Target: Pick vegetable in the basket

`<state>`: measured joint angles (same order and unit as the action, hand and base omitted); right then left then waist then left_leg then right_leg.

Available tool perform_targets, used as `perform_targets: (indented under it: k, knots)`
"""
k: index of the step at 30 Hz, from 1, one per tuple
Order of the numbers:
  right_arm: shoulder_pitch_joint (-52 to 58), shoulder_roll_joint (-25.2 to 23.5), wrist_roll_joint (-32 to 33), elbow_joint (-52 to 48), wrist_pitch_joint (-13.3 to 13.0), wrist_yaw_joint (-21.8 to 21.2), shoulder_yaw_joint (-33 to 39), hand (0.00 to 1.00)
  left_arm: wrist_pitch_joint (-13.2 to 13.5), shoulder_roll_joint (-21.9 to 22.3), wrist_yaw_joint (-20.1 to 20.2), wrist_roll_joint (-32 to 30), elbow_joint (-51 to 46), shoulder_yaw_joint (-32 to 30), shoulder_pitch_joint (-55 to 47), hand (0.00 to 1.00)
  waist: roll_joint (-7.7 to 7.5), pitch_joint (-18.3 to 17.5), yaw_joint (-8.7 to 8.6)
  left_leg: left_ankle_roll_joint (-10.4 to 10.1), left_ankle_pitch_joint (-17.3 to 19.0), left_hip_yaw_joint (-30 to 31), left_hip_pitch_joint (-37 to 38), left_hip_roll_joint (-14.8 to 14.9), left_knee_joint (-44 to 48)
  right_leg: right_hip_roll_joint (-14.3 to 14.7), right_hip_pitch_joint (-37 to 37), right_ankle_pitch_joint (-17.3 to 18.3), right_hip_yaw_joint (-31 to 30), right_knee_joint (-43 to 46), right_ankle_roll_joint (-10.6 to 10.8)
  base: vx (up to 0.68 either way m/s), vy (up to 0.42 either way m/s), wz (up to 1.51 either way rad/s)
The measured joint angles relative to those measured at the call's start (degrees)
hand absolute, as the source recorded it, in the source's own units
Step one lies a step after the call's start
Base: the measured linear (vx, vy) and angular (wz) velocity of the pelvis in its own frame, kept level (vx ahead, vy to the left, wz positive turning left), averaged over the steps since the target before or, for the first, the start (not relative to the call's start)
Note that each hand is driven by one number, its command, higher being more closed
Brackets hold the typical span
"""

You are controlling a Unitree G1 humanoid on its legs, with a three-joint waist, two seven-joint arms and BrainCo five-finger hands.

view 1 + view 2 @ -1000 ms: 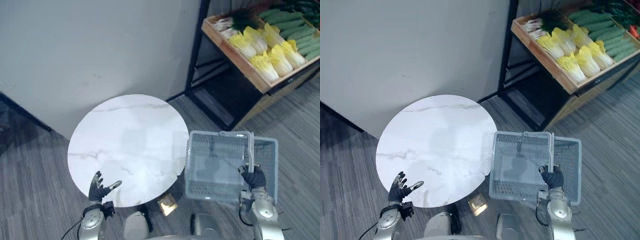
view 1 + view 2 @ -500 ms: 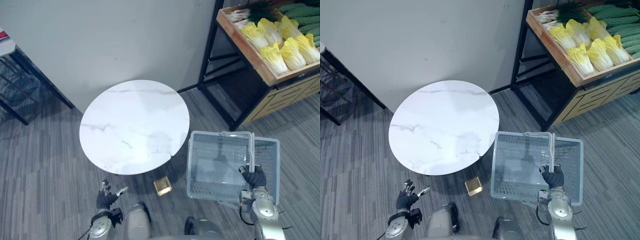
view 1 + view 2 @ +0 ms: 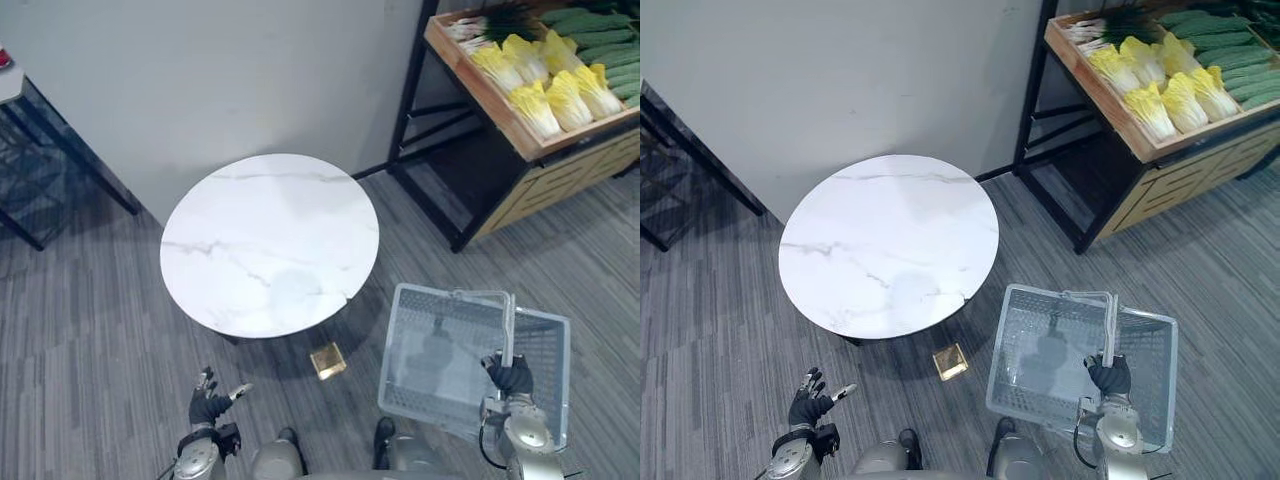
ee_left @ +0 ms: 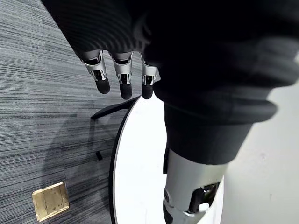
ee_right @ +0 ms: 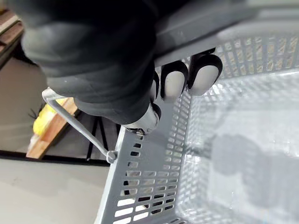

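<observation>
Basket (image 3: pixel 392 352) and right hand (image 3: pixel 512 377) now sit farther back from the round table (image 3: pixel 270 245) than half a second ago. Right-hand fingers (image 5: pixel 175 85) curl round the handle (image 3: pixel 508 325); the thumb is hidden. Left hand (image 3: pixel 210 408) hangs spread, holding nothing. Vegetables (image 3: pixel 548 92) lie on a wooden shelf (image 3: pixel 575 175) well beyond the right hand, partly cut off at the frame edge.

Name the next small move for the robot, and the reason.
Probably a step toward the shelf. The basket hangs empty from the right hand, which is curled on its handle. That hand and the open left hand both look far out of reach of the cabbages on the shelf. The table lies off to the side.
</observation>
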<state>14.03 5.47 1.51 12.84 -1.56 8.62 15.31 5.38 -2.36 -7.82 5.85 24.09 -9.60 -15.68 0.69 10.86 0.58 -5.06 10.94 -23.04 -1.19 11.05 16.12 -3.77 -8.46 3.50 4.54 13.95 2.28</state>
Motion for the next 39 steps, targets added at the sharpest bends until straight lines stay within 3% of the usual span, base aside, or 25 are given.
perform_targets:
  k: [2, 3, 5, 7, 9, 11, 15, 16, 17, 19, 20, 21, 22, 24, 26, 27, 28, 29, 30, 31, 33, 35, 36, 37, 39]
  knots:
    - [-0.09, -0.77, 0.01, -1.65, -0.01, 0.0, -0.05, 1.0, -0.11, -0.09, -0.27, -0.22, -0.02, -0.07, 0.22, 0.0, -0.17, 0.11, -0.05, -0.24, 2.27, -4.05, 0.05, 1.73, 2.53, 1.52, -1.85, -0.82, -3.29, -0.54, 0.17, -0.15, 0.056, -1.18]
    - [-0.36, -0.68, 0.01, -1.9, 0.0, 0.09, -0.04, 1.0, -0.17, -0.04, -0.8, -0.36, -0.12, 0.02, 0.72, 0.0, -0.37, 0.25, -0.24, -0.37, 3.16, -7.09, 0.8, 2.55, 2.67, 0.99, -1.94, -0.14, -0.85, -1.94, -1.04, -0.09, 0.08, -1.3]
    - [-0.9, -0.63, 0.03, -1.96, -0.04, 0.2, -0.07, 1.0, -0.17, -0.2, -1.23, -0.52, -0.45, -0.01, 1.2, 0.0, -0.88, 0.43, -0.78, -0.5, 3.3, -11.83, 3.12, 3.29, 1.0, -2.22, -2.22, -0.45, 7.19, -2.32, -1.91, -0.02, 0.069, -1.34]
    - [-2.52, 0.33, -0.01, -1.18, -0.07, 0.24, -0.13, 1.0, -0.17, -0.62, -1.26, -0.54, -0.44, -0.04, 1.68, 0.0, -1.25, 0.44, -1.76, -1.7, 3.78, -18.9, 5.6, 3.49, -0.4, -6.56, -2.81, -1.57, 20.62, -1.83, -4.7, 0.06, 0.049, -1.49]
    - [-4.88, 1.27, -0.08, 1.19, -0.09, 0.24, -0.23, 1.0, -0.18, -0.97, -1.26, -0.54, -0.38, -0.06, 1.98, 0.0, -1.27, 0.45, -1.76, -2.54, 2.97, -23.46, 7.24, 3.99, -0.16, -7.91, -3.18, -3.41, 26.74, -1.46, -6.65, 0.13, -0.001, -1.51]
    - [-7.12, 2.42, -0.37, 3.28, -0.08, 0.22, -0.39, 1.0, -0.28, -1.37, -1.19, -0.6, 0.08, 0.0, 2.84, 0.0, -1.07, 0.53, -2.69, -2.64, 2.88, -24.71, 8.55, 4.15, 0.09, -6.99, -5.54, -5.6, 25.69, 0.13, -5.74, 0.2, -0.114, -1.61]
    - [-6.9, 5.57, -0.39, 3.86, 0.09, 0.23, 0.13, 1.0, -0.48, -1.36, -1.0, -1.57, 1.53, 2.06, 6.6, 0.0, 1.92, 0.77, -6.27, -3.5, 2.2, -24.02, 12.55, 4.95, 1.21, -5.09, -5.86, -1.37, 21.46, 4.33, -3.31, 0.22, -0.091, -0.87]
    - [-6.5, 5.58, -0.39, 3.85, 0.09, 0.24, 0.4, 1.0, -0.48, -1.52, -0.98, -1.82, 1.57, 2.89, 7.41, 0.0, 1.91, 0.76, -6.85, -2.94, 1.6, -23.35, 12.7, 5.39, 3.48, -5.1, -5.84, -0.15, 20.46, 5.42, -3.12, 0.31, -0.071, -0.76]
    - [-5.18, 5.69, -0.36, 3.85, 0.12, 0.36, 0.69, 1.0, -0.48, -1.5, -0.92, -1.94, 2.22, 4.14, 8.86, 0.0, 2.03, 0.84, -6.9, -0.52, -0.79, -21.13, 11.5, 8.75, 13.63, -4.21, -4.55, 1.69, 18.73, 6.1, -3.08, 0.32, -0.077, -0.8]
    - [-4.53, 5.64, -0.38, 3.77, 0.29, 0.73, 0.6, 1.0, -0.52, -1.61, -0.91, -1.93, 2.55, 4.78, 8.73, 0.0, 2.3, 1.11, -6.47, 4.42, -5.25, -17.87, 9.92, 11.69, 22.18, -2.83, -2.19, 2.47, 17.07, 5.33, -3.39, 0.28, -0.091, -0.81]
    - [-4.08, 5.54, -0.4, 3.7, 0.8, 1.35, 0.35, 1.0, -0.48, -1.6, -0.87, -1.93, 2.43, 5.04, 7.61, 0.0, 2.02, 1.37, -6.08, 6.06, -14.67, -10.6, 6.76, 12.96, 30.59, -1.93, 1.21, 3.26, 14.82, 3.56, -3.4, 0.34, -0.036, -0.94]
    - [-4.06, 5.54, -0.41, 3.4, 0.89, 1.98, 0.25, 1.0, -0.46, -1.26, -0.96, -1.93, 2.26, 5.18, 6.58, 0.0, 1.81, 1.55, -5.72, 1.6, -7.86, -2.49, 1.31, 11.31, 37.78, -2.01, 3.46, 4.01, 12.46, 1.79, -3.4, 0.32, 0.013, -0.9]
    - [-4.13, 5.52, -0.39, 3.25, 0.89, 2.55, 0.34, 1.0, -0.45, -1.25, -0.98, -1.93, 2.18, 5.24, 6.44, 0.0, 1.85, 1.53, -5.35, 1.05, -4.07, 0.48, -1.96, 9.83, 39.97, -2.16, 4.01, 4.74, 11.55, 1.33, -3.49, 0.24, 0.076, -0.8]
    - [-4.22, 5.0, -0.38, 1.81, 0.89, 2.76, 0.34, 1.0, -0.48, -1.28, -1.1, -1.93, 0.92, 5.23, 5.18, 0.0, 1.66, 1.71, -2.77, 1.85, 3.02, 5.93, -10.91, 4.71, 37.93, -2.61, 6.34, 5.6, 7.05, -0.37, -2.64, 0.31, 0.136, -0.97]
    - [-4.23, 4.98, -0.44, 0.47, 0.89, 2.69, -0.13, 1.0, -0.48, -1.24, -1.1, -1.97, -1.76, 5.28, 2.74, 0.0, 1.5, 2.44, -1.56, 2.26, 4.12, 7.69, -16.06, 1.67, 28.94, -3.67, 9.94, 6.91, 4.64, -1.8, -0.54, 0.4, 0.237, -0.85]
    - [-4.12, 5.77, -0.47, -0.05, 0.85, 2.7, -0.66, 1.0, -0.48, -1.08, -1.14, -2.04, -3.41, 5.52, 1.44, 0.0, 1.78, 2.51, -0.91, 0.73, 3.03, 9.15, -17.4, -0.51, 18.89, -4.44, 11.2, 8.25, 3.14, -2.08, 1.49, 0.45, 0.358, -1.02]
    - [-4.22, 7.28, -0.5, -0.73, 0.66, 2.64, -1.39, 1.0, -0.42, -0.75, -1.24, -2.1, -4.74, 5.48, 0.38, 0.0, 3.73, 2.44, 0.61, 1.14, -3.11, 11.22, -16.96, -1.3, 9.95, -3.51, 12.45, 9.67, 0.38, -2.35, 3.43, 0.41, 0.344, -1.07]
    - [-4.77, 6.95, -0.58, -0.37, 0.73, 2.62, -2.72, 1.0, -0.46, -0.77, -1.51, -2.16, -4.84, 5.53, 0.04, 0.0, 2.55, 2.04, 1.03, 3.28, -2.39, 10.69, -16.78, -2.97, 10.42, -4.85, 13.53, 9.76, -1.68, -3.21, 3.79, 0.49, 0.351, -0.69]
    - [-4.71, 6.67, -0.62, -0.62, 0.67, 2.56, -3.75, 1.0, -0.45, -1.52, -1.82, -2.2, -5.4, 5.48, -0.11, 0.0, 1.51, 1.23, 0.66, 3.26, -1.31, 10.27, -16.93, -4.26, 10.54, -6.09, 13.68, 9.93, -2.28, -4.06, 4.04, 0.52, 0.306, -0.06]
    - [-5.39, 6.76, -1.04, -0.83, 0.21, 2.5, -4.57, 1.0, -0.42, -2.43, -2.28, -2.69, -6.75, 5.07, 0.97, 0.0, 0.08, 0.94, 0.23, 4.82, 1.36, 10.2, -18.24, -6.13, 12.61, -7.72, 13.06, 10.17, -3.04, -4.26, 4.64, 0.59, 0.344, 0.15]
    - [-6.51, 6.42, -1.91, 0.07, 0.25, 2.29, -4.68, 1.0, -0.45, -1.61, -2.33, -3.33, -6.83, 5.02, 2.65, 0.0, -0.48, 1.05, 0.74, 7.22, 5.36, 9.09, -17.84, -7.41, 15.7, -9.56, 12.56, 10.67, -4.47, 0.4, 6.72, 0.48, 0.293, -0.05]
    - [-7.94, 5.77, -2.82, 2.6, 0.48, 2.03, -5.33, 1.0, -0.5, -0.86, -2.39, -4.0, -6.77, 5.39, 2.56, 0.0, -0.51, 1.05, 1.24, 8.52, 8.38, 7.13, -12.6, -8.69, 15.21, -11.44, 6.5, 9.17, -6.6, 19.25, 11.65, 0.46, 0.244, -0.17]
    - [-7.81, 5.06, -3.34, 3.91, 0.71, 1.48, -6.14, 1.0, -0.58, -1.94, -2.49, -4.35, -6.81, 6.81, 2.85, 0.0, -1.06, 1.07, 0.81, 8.94, 9.51, 7.36, -7.94, -10.25, 12.93, -12.25, 1.39, 6.39, -6.87, 33.84, 12.96, 0.57, 0.164, 0.06]
    - [-7.73, 4.6, -3.43, 4.19, 0.99, 1.26, -6.59, 1.0, -0.58, -2.49, -2.67, -4.37, -6.81, 7.22, 2.81, 0.0, -1.16, 1.07, 0.38, 9.37, 9.87, 7.46, -5.46, -10.73, 11.45, -12.26, -0.43, 6.73, -6.5, 39.34, 11.08, 0.58, 0.125, 0.12]
    - [-7.62, 3.95, -4.27, 4.24, 1.64, 1.07, -8.21, 1.0, -0.52, -3.21, -3.71, -4.37, -6.81, 8.22, 3.31, 0.0, -0.13, 1.21, -0.02, 9.59, 9.98, 8.13, 4.74, -11.35, 3.45, -11.9, -6.6, 10.32, 1.23, 46.1, 4.01, 0.6, 0.06, -0.02]
